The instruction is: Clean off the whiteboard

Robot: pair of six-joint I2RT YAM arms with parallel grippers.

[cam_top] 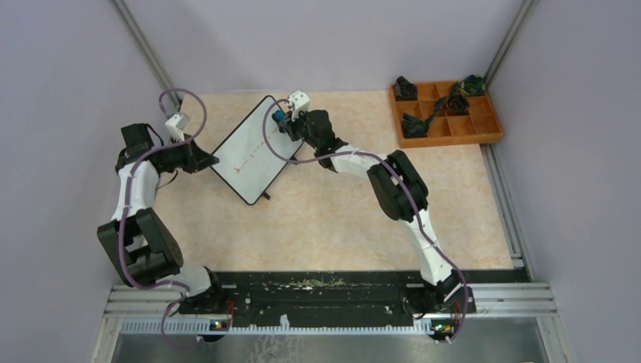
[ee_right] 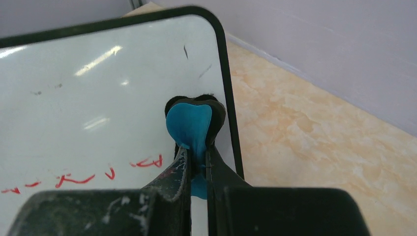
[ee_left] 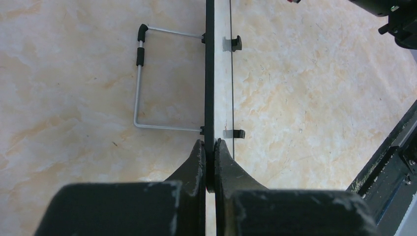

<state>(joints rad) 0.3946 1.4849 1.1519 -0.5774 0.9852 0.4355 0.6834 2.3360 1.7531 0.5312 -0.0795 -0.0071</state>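
The whiteboard (cam_top: pixel 253 147), white with a thin black frame, stands tilted on the table's left-centre with red marks along its middle. My left gripper (cam_top: pixel 205 160) is shut on the board's left edge; the left wrist view shows the frame (ee_left: pixel 210 73) edge-on between my pads (ee_left: pixel 196 162). My right gripper (cam_top: pixel 283 121) is shut on a blue eraser with a black pad (ee_right: pixel 192 125), held against the board's upper right corner (ee_right: pixel 147 88). The red marks lie to the eraser's left.
An orange compartment tray (cam_top: pixel 446 113) with black items sits at the back right. The board's wire stand (ee_left: pixel 140 78) and two black feet (ee_left: pixel 237 43) rest on the beige table. Grey walls enclose the back and sides.
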